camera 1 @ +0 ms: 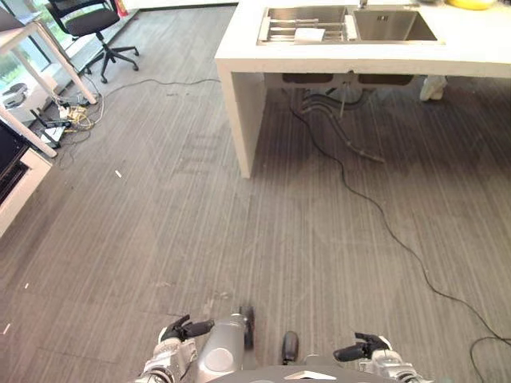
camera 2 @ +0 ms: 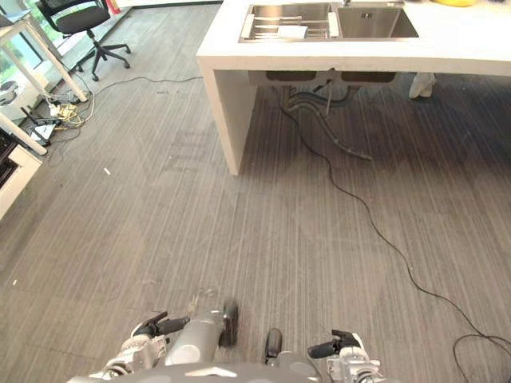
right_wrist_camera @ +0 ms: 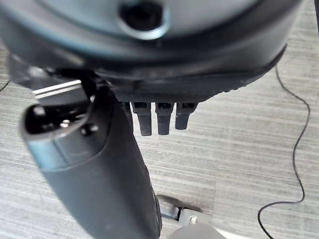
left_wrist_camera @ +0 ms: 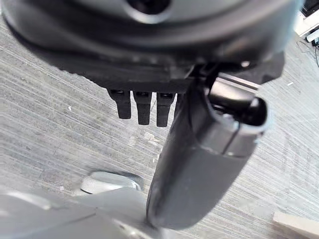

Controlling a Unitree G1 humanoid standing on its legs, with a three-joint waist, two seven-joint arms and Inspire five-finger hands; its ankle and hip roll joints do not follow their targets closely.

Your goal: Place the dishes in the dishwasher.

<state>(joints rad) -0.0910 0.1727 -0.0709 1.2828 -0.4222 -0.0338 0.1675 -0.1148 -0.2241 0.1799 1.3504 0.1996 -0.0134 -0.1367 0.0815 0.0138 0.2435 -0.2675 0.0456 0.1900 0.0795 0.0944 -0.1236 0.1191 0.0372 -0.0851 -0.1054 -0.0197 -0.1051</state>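
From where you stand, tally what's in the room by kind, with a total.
Counter: 1
Sink basins: 2, the left basin and the right basin
White dish on the rack in the left basin: 1
Office chair: 1
Desk: 1
Yellow thing on the counter's far edge: 1
Total: 7

Floor (camera 1: 160,223): grey, fine striped grain. Tabletop (camera 1: 479,48): white, steel-grey double sink (camera 1: 351,25) set in. Office chair (camera 1: 88,20): black. Hands dark: left hand (camera 1: 182,329), right hand (camera 1: 359,349).
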